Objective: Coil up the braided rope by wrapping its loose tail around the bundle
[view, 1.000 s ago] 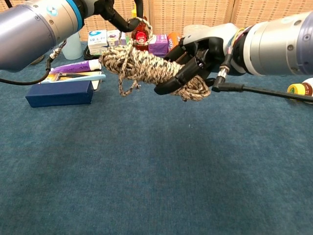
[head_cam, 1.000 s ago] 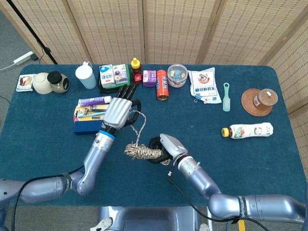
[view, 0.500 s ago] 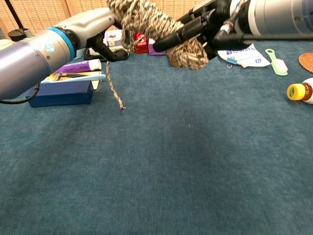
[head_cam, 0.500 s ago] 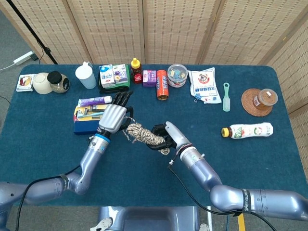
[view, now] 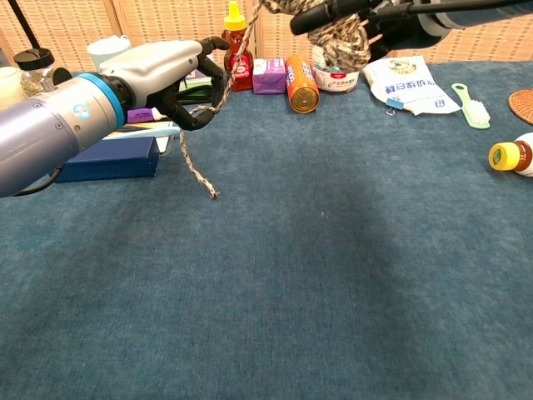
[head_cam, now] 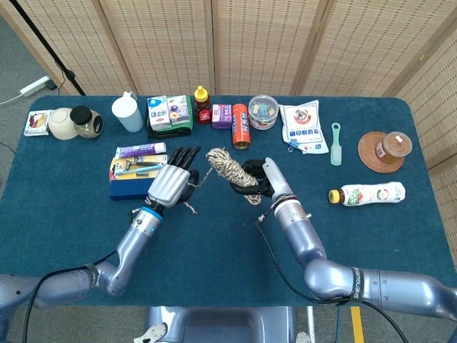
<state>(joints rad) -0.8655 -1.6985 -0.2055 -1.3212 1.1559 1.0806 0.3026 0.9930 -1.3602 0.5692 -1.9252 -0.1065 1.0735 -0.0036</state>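
The braided rope bundle [head_cam: 229,168] is lifted off the blue table, gripped from the right by my right hand [head_cam: 259,178]. In the chest view the bundle [view: 343,35] sits at the top edge, with the right hand [view: 350,8] mostly cut off. The loose tail [view: 230,68] slants down from the bundle to my left hand [view: 171,80], whose curled fingers hold it. The tail's free end [view: 200,173] hangs down to the cloth. From the head view, the left hand [head_cam: 171,184] is left of and slightly nearer than the bundle.
A blue box [head_cam: 131,187] with toothpaste and a toothbrush lies just left of the left hand. Along the far side stand a red sauce bottle [head_cam: 203,104], an orange can [head_cam: 240,134] and a white pouch [head_cam: 303,127]. A bottle [head_cam: 368,194] lies at the right.
My right hand has raised the bundle and carried it toward the far side. The left hand has dropped lower and nearer, so the tail now stretches between the two hands.
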